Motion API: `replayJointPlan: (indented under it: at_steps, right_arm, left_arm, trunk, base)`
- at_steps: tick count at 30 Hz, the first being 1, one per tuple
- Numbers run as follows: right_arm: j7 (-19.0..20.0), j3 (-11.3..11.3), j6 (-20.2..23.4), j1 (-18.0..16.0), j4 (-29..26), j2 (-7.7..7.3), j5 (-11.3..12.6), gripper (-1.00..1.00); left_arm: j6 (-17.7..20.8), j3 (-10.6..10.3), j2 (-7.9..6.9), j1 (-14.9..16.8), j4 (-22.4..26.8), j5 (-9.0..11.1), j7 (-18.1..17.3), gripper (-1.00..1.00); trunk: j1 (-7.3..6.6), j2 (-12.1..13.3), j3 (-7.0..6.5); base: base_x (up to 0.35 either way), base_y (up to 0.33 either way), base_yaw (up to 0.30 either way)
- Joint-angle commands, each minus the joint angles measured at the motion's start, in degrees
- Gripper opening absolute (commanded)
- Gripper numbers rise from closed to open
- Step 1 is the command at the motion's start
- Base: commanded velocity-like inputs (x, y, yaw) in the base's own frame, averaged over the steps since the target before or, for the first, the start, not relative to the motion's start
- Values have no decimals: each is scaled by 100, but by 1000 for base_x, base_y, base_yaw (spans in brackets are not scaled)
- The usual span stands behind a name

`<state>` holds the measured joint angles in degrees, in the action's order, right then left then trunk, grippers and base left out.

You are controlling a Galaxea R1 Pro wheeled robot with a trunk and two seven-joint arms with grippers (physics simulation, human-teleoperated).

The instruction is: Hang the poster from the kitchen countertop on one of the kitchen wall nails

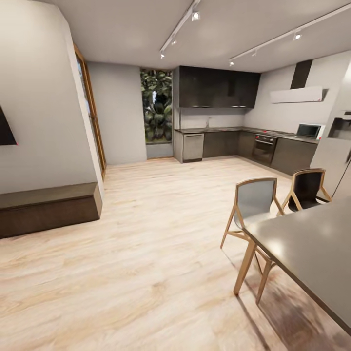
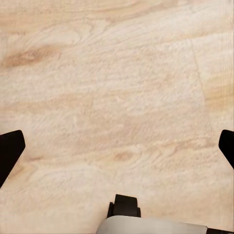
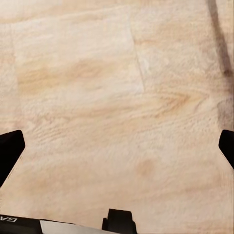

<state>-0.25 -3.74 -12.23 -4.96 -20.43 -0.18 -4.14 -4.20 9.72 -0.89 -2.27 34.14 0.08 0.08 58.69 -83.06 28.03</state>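
Left gripper [image 2: 117,146]: spread wide, its dark fingertips [image 2: 10,146] at the two edges of the left wrist view, nothing between them, pointing down at the pale wood floor [image 2: 117,73].
Right gripper [image 3: 117,146]: likewise spread and empty, its fingertips [image 3: 9,148] far apart over the same planks; a dark streak, likely a shadow, crossed one corner of that view.
Nearby furniture: a grey dining table [image 1: 312,248] stood close on the robot's right, with two wooden chairs [image 1: 251,209] drawn up to it; a low dark bench [image 1: 46,207] ran along the left wall.
Kitchen countertop [image 1: 219,129]: well apart, across the open floor at the far end of the room, running along the back wall and round the corner past an oven [image 1: 264,148] and a microwave [image 1: 308,130].
Poster: too small or hidden to make out on the counter from here.
Wall nails: not discernible at this range.
Step in hand: judged to be the drive toward the kitchen, with pickup not yet begun.
Doing it well: head straight down the open floor, keep clear of the chairs and table edge on the right, leave both arms tucked low, and stop square to the counter, close enough to search its surface.
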Motion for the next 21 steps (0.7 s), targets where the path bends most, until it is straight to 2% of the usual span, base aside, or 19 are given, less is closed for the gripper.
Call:
replayJointPlan:
  at_steps: [1, 21]
  right_arm:
    - [-1, -7, -14, -4, 3, -5, -43, 100]
    - [7, -27, -16, -5, -2, -26, -65, 100]
  left_arm:
    - [-11, 3, 1, -2, 5, 1, 1, 100]
    - [-11, 3, 1, -2, 5, -2, 1, 100]
  trunk:
    - [4, -2, 4]
    - [4, -2, 4]
  base:
    - [335, 143, 24]
    - [335, 138, 4]
